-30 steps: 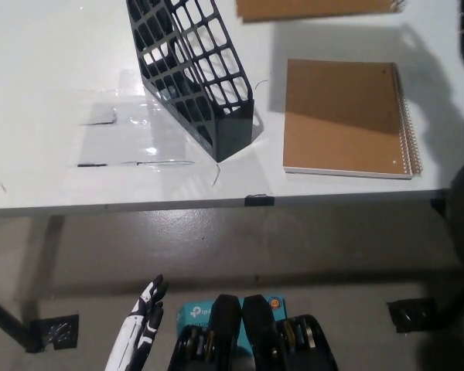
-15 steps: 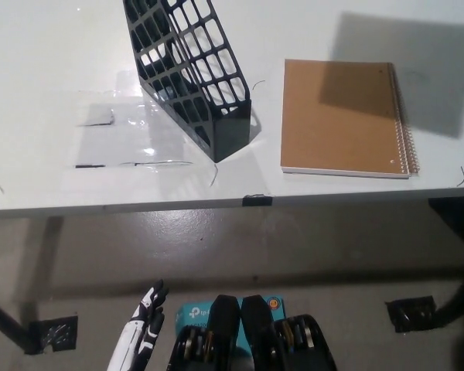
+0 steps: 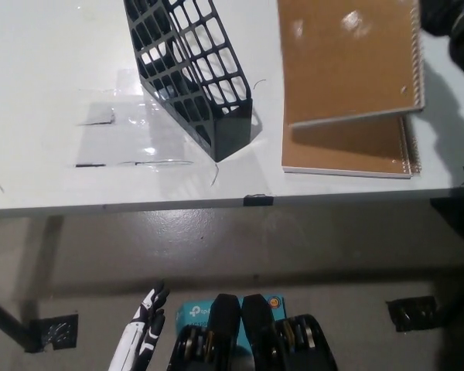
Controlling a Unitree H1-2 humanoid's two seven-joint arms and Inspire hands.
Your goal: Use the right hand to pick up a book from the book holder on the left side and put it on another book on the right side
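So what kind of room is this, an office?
Probably an office or lab test bench: a plain white table on a bare concrete floor, holding a black mesh book holder and two brown spiral notebooks.

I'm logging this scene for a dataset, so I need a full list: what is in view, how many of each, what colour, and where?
Table: one, white, across the upper picture.
Book holder: one, black mesh, on the table left of the notebooks, no book visible in it.
Upper notebook: one, brown, spiral-bound, held tilted above the other.
Lower notebook: one, brown, spiral-bound, flat at the table's right front edge.
Tape patch: one, clear, on the table left of the holder.
Box: one, teal, on the floor.
Left hand: white, resting low, bottom left.
Right hand: black, top right, at the upper notebook's spiral edge.
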